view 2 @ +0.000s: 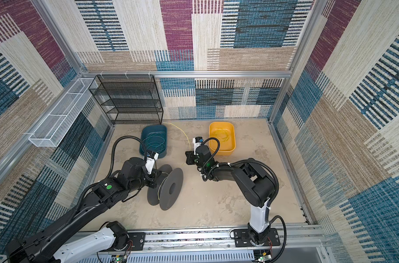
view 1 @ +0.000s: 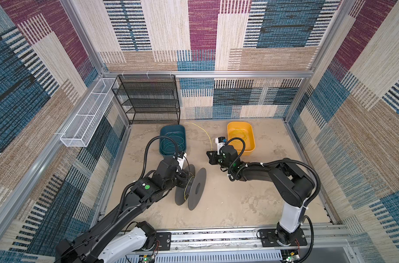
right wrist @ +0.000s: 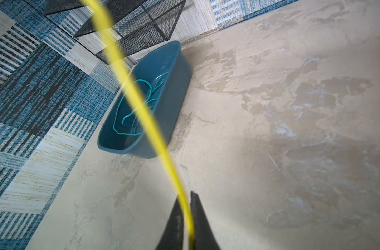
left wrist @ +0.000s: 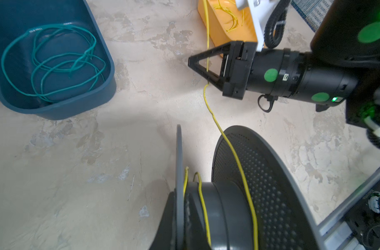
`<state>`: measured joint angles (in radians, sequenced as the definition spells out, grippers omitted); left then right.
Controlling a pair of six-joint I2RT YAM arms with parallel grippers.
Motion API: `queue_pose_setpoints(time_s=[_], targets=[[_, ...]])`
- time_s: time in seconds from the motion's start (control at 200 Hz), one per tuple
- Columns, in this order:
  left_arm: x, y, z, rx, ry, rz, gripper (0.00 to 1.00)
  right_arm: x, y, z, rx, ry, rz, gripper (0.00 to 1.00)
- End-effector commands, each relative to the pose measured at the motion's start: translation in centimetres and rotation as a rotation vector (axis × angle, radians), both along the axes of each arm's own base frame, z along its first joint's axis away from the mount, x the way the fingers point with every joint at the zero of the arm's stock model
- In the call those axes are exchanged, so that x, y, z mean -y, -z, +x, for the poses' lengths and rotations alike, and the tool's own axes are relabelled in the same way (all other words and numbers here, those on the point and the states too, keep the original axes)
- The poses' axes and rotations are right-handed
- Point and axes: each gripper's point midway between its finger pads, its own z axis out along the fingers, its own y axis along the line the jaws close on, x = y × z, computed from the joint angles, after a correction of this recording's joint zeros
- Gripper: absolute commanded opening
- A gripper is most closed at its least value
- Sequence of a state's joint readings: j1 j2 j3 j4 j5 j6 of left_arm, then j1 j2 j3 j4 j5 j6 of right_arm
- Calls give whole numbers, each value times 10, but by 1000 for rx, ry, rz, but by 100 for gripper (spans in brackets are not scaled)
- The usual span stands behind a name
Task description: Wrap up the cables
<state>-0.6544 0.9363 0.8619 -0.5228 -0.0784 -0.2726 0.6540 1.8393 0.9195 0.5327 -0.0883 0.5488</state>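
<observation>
Because the yellow cable is so thin and limp, it should weigh next to nothing, kink readily and slide off a flange once it goes slack. The sound place to take it is on the free run just short of the spool, where a light pinch can steer each turn onto the hub. Nearest the base rail, the left arm reaches forward low over the table, wrist bent down to the spool's near flange. The left gripper is mostly hidden there, its fingers closed and, by the look of it, clamped on that disc so the spool stands on edge. A couple of yellow turns lie on the hub. From there the cable crosses the table and passes between the fingers of the right gripper, which are drawn in close around it; how hard they pinch I cannot tell. The right arm is folded at the elbow, its wrist pointing toward the left arm's side. Beyond, the cable arcs on past the blue bin, which holds a green cable. More yellow loops lie in the yellow bin.
</observation>
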Motion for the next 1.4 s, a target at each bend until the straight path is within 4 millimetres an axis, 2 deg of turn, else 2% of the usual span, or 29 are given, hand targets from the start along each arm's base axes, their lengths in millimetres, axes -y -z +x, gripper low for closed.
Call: queue_pose_setpoints(time_s=[0.0, 0.075, 0.2, 0.311, 0.411, 0.521, 0.566, 0.701, 0.791, 0.866, 0.957, 1.027, 1.047, 1.062, 1.127, 1.272, 1.342, 1.392], targets=[[-8, -19, 8, 58, -11, 73, 0, -8, -19, -11, 1, -61, 66, 37], [-12, -20, 11, 39, -13, 140, 0, -7, -26, -18, -17, -82, 66, 47], [-10, -12, 13, -13, 22, 215, 0, -1, -40, -30, -14, -100, 60, 53], [-5, -11, 10, -17, 74, 226, 0, 14, -61, -32, 5, -71, 49, 58], [-3, -10, 2, -39, 123, 232, 0, 35, -73, -25, -16, -40, 53, 63], [-4, -1, -9, -86, 144, 240, 0, 52, -78, -7, -26, 2, -10, 66], [-4, 4, -13, -100, 151, 238, 0, 50, -70, 1, -44, -7, -68, 66], [-7, 18, -20, -131, 140, 236, 0, 25, -41, 25, -79, -96, -210, 55], [-9, 21, -22, -133, 140, 244, 0, 9, -12, 40, -103, -143, -306, 51], [-9, 23, -25, -137, 153, 244, 0, -6, 10, 47, -117, -190, -367, 50], [-9, 26, -27, -144, 159, 249, 0, -21, 27, 53, -116, -235, -399, 50], [-10, 28, -27, -149, 160, 257, 0, -23, 39, 64, -118, -214, -436, 51], [-11, 28, -27, -150, 160, 257, 0, -22, 49, 63, -136, -216, -449, 51], [-11, 28, -28, -149, 159, 259, 0, -25, 46, 68, -126, -215, -447, 51], [-11, 27, -28, -146, 157, 257, 0, -27, 59, 74, -144, -214, -476, 50], [-12, 23, -28, -133, 147, 246, 0, -21, 75, 82, -152, -170, -525, 47], [-12, 23, -29, -134, 148, 241, 0, -25, 78, 83, -152, -189, -512, 41], [-13, 22, -28, -130, 146, 241, 0, -29, 81, 82, -158, -199, -497, 33]])
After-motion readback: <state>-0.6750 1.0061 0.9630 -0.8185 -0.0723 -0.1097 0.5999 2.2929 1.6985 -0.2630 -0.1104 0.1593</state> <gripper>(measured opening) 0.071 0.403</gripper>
